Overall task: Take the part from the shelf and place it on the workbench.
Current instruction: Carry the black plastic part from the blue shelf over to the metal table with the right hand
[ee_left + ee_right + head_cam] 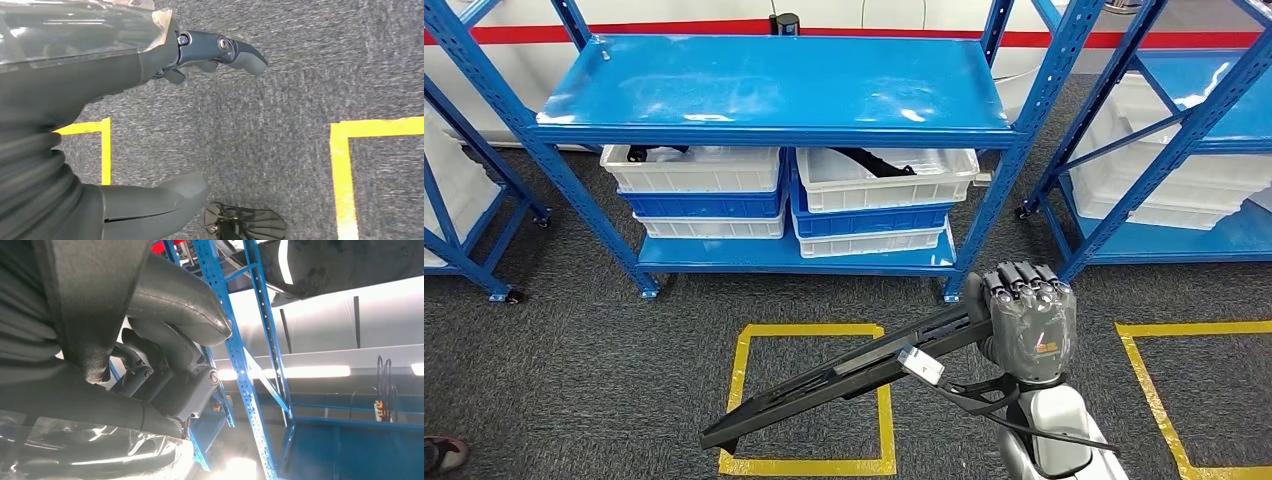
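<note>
**Part in the right hand, clear of the shelf**

The part — a long, flat black bar — is held in the air over the grey carpet, gripped at one end by the right hand. From that hand it slopes down toward about eight o'clock, crossing the yellow square taped on the floor, and its far end hangs near the square's lower left corner. The fingers are wrapped round the top of the bar, knuckles facing up.

In the left wrist view the left hand hangs over the carpet with nothing in it, thumb and dark fingers apart.

Past the part, at twelve o'clock, stands the blue shelf; its top deck is bare blue metal. On the lower deck sit stacked white and blue bins, the top two with dark pieces lying in them. A second blue rack with white bins stands at two o'clock, and another yellow outline marks the floor at three o'clock. A shoe pokes in at eight o'clock, at the very edge.
</note>
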You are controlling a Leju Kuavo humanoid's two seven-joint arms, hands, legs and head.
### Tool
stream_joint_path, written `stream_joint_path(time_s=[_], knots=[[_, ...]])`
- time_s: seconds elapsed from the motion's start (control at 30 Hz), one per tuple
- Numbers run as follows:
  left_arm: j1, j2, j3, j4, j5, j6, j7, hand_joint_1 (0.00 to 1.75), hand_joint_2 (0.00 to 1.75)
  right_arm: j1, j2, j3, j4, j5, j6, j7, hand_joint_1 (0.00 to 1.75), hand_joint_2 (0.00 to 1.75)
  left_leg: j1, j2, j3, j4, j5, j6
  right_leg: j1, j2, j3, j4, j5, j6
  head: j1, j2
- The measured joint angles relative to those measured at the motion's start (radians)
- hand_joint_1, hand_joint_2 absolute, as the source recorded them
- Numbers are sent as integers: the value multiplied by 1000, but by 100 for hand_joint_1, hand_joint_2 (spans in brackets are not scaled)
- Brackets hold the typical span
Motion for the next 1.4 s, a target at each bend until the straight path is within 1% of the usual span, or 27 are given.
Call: stream_joint_path(time_s=[0.03,0.07,0.1,0.17,0.2,0.23,0.27,0.33,0.37,0.4,0.43,0.47,0.53,0.6,0.73,0.77,0.83,0.9,0.93,0.97,1.03,1.1,1.17,1.23,1.3,1.37,1.4], knots=[[1,-1,0,0,0,0,-1,0,175,-2,0,1,0,0,0,1,175,175,-1,-1,-6,2,5,-5,-1,0,52,-79,16,3,1,0],[1,-1,1,0,0,0,-2,0,175,-4,1,2,0,0,0,3,175,175,-3,-1,-10,4,11,-11,1,1,88,-135,29,2,0,0],[2,-1,2,0,0,0,-3,0,175,-6,1,2,0,0,0,5,175,175,-4,-1,-12,6,16,-16,3,2,104,-168,34,-2,-1,0],[2,-1,6,0,0,-1,-5,0,175,-8,2,3,1,0,0,10,175,175,-4,-2,-16,6,26,-28,7,5,95,-174,41,-13,-6,0],[3,-1,8,0,0,-1,-6,0,175,-9,2,4,1,0,0,12,175,175,-1,-2,-19,8,27,-33,2,4,89,-176,44,-20,-6,0],[4,-1,10,0,0,-1,-7,0,175,-9,2,4,1,0,0,14,175,175,1,-3,-27,19,11,-39,-2,3,86,-176,51,-30,-9,0],[4,-1,11,0,0,-2,-7,0,175,-10,2,4,1,0,0,16,175,175,4,-4,-40,48,-21,-44,-6,1,81,-177,60,-41,-12,0],[5,-1,13,0,-2,-3,-7,0,175,-10,3,4,1,0,0,17,175,175,9,-4,-82,169,-117,-56,-6,-2,66,-176,77,-56,-20,0],[5,-1,13,0,-3,-4,-7,0,175,-9,2,4,2,0,0,17,175,175,10,-4,-101,235,-153,-61,-5,-3,57,-175,84,-57,-22,0],[5,-1,14,0,-4,-6,-7,0,175,-9,2,5,2,0,0,17,175,175,11,-4,-109,282,-171,-65,-5,-3,49,-173,89,-55,-23,0],[5,-1,14,0,-4,-8,-7,0,175,-8,2,5,2,0,0,17,175,175,13,-4,-100,291,-167,-67,-4,-3,41,-171,93,-53,-24,0],[5,0,14,0,-5,-9,-7,0,175,-7,2,5,2,0,0,18,175,175,14,-3,-71,262,-149,-67,-4,-2,35,-168,95,-51,-25,0],[5,1,14,0,-7,-11,-7,0,175,-6,2,5,2,0,0,18,175,175,17,-4,27,125,-105,-62,-3,-2,28,-162,98,-46,-27,0],[4,2,14,0,-8,-11,-7,0,175,-6,2,5,2,0,0,19,175,175,14,-5,88,29,-87,-51,1,-2,23,-157,103,-38,-28,0],[4,2,15,0,-8,-11,-7,0,175,-6,0,5,2,0,0,20,175,175,10,-2,82,3,-71,-22,4,-1,7,-150,108,-13,-26,0],[4,2,15,0,-8,-11,-7,0,175,-7,-1,5,2,0,0,20,175,175,11,-1,79,-3,-63,-13,5,-1,-6,-126,91,-13,-23,0],[3,2,15,0,-8,-11,-7,0,175,-6,-3,4,2,0,0,20,175,175,10,2,66,-8,-49,-2,3,1,-55,-17,28,-20,-15,0],[4,3,15,0,-8,-11,-7,0,175,-3,-3,5,2,0,0,20,175,175,9,4,48,-7,-36,1,2,1,-103,108,-26,-20,-10,0],[4,3,15,0,-8,-11,-7,0,175,-2,-4,5,2,0,0,20,175,175,8,4,39,-6,-30,0,1,1,-105,129,-33,-15,-9,0],[4,3,15,0,-8,-11,-7,0,175,-1,-4,5,2,0,0,20,175,175,8,3,32,-6,-24,-2,0,0,-84,106,-24,-7,-7,0],[4,2,15,0,-8,-11,-7,0,175,-1,-4,5,2,0,0,20,175,175,8,3,23,-4,-14,-9,-2,0,6,-37,18,7,-5,0],[3,1,15,0,-8,-10,-7,0,175,-3,-3,6,2,0,0,20,175,175,4,2,17,-1,-7,-19,0,0,68,-154,49,3,-5,0],[4,2,15,0,-8,-10,-7,0,175,-3,-2,6,2,0,0,20,175,175,2,2,14,1,-1,-31,6,2,72,-174,58,-11,-9,0],[4,2,17,0,-7,-10,-6,0,175,-3,-1,7,2,0,0,19,175,175,6,1,8,4,1,-42,-2,1,68,-173,68,-25,-12,0],[4,2,20,0,-7,-10,-5,0,175,-4,4,7,2,0,0,19,175,175,11,0,-17,58,-46,-52,-9,-1,63,-174,81,-42,-17,0],[4,1,22,0,-7,-10,-5,0,175,-5,9,7,2,0,0,19,175,175,13,-1,-57,162,-120,-59,-6,-3,54,-173,90,-52,-24,0],[4,1,23,0,-7,-10,-5,0,175,-4,11,7,2,0,0,19,175,175,14,-2,-78,219,-148,-62,-5,-3,49,-172,92,-53,-26,0]])
